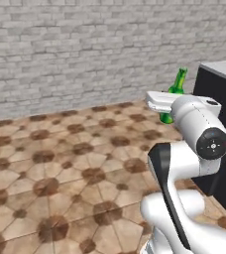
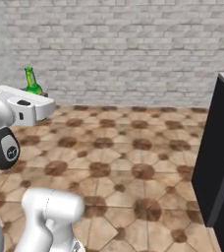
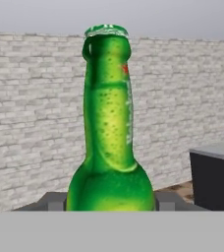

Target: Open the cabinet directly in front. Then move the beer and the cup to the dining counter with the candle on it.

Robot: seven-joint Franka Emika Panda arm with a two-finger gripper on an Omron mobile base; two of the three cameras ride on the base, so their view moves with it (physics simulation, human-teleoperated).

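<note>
**Between the finger tips: one beer bottle, in transit**

Item: beer (image 3: 109, 147), green glass, long neck, crown cap, pale label with a red mark partly seen on the neck's far side. Location: clamped upright in the hand (image 3: 109, 202), carried above a tiled floor (image 1: 60, 163) in front of a grey brick wall (image 2: 133, 44), with a dark unit (image 2: 217, 162) standing off to the robot's right.

Hand: closed on the bottle's upper body, one dark finger tip showing at each side of the glass. The jaws stand fairly wide, as the bottle's girth requires.

Handling, by judgement: rigid, smooth and likely slippery; breakable if dropped or knocked against a hard edge. Probably moderately heavy, with most of the weight low in the body. The present hold on the wide body looks sound; the neck is narrower, would leave the weight hanging below the grip, and is the poorer place. Being tall, it could tip if set down off-vertical on the tabletop.

Views compared:
- Hand view: close detail of glass, cap and finger contact; little of the room.
- Left base view: bottle neck (image 1: 178, 82) rising behind the white wrist, body mostly hidden by the arm.
- Right base view: neck and cap (image 2: 31, 81) above the wrist, plus open floor ahead.
</note>
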